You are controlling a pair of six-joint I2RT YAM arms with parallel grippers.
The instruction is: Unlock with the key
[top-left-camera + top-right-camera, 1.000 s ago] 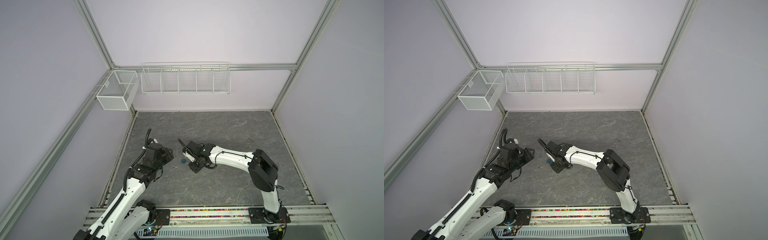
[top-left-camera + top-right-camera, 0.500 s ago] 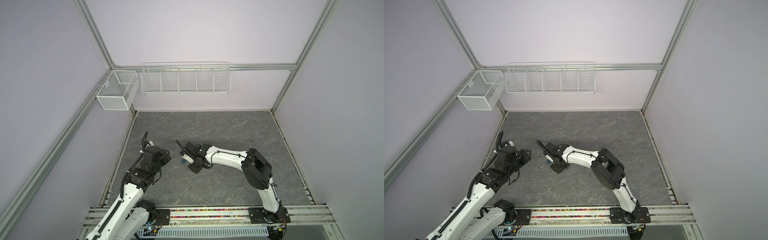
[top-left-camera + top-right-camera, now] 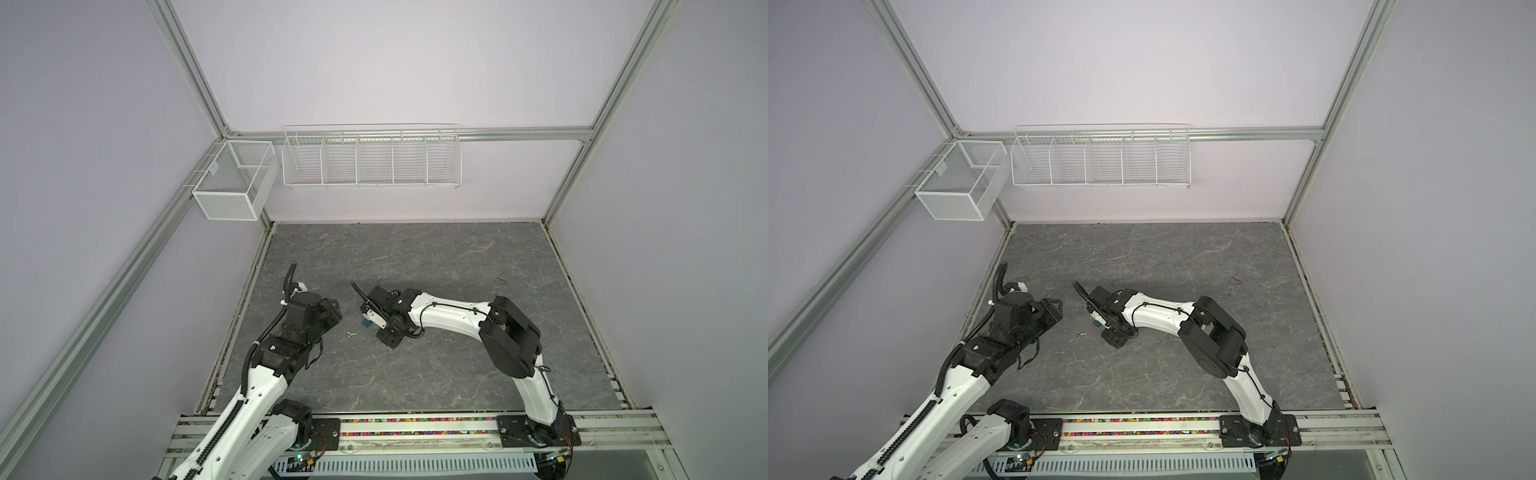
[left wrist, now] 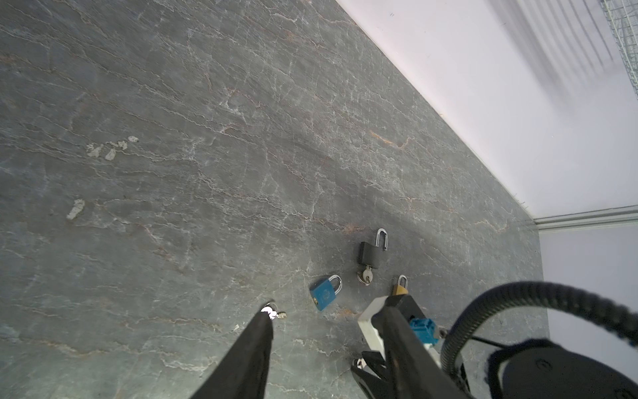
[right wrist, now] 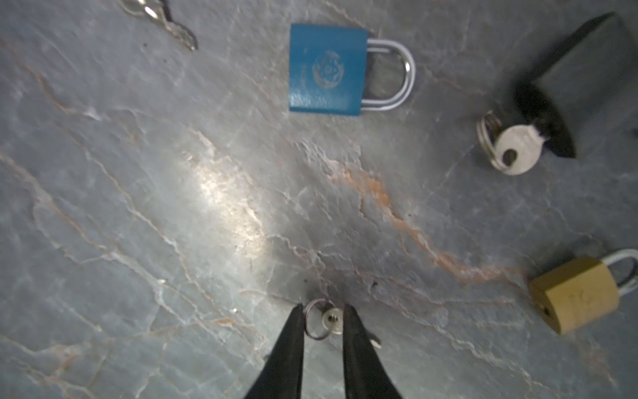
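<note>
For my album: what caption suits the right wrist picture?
Right gripper straddles a small ringed key; blue padlock, black padlock and brass padlock lie nearby.

You cannot see the blade of the ringed key (image 5: 328, 320): in the right wrist view it runs behind one of the right gripper's (image 5: 324, 311) fingers (image 5: 359, 359), with only a sliver showing past it. There the black padlock (image 5: 587, 79) is blurred and cut by the picture's edge, and so are the brass padlock's (image 5: 574, 295) shackle and the loose key's (image 5: 172, 27) bow. From the left wrist, the brass padlock sits mostly behind the right arm (image 4: 369, 324), and a finger (image 4: 248, 352) of the left gripper (image 4: 328, 310) covers part of the loose key. In both top views you cannot pick out the black or the brass padlock beneath that arm, and the loose key is too small to read.
</note>
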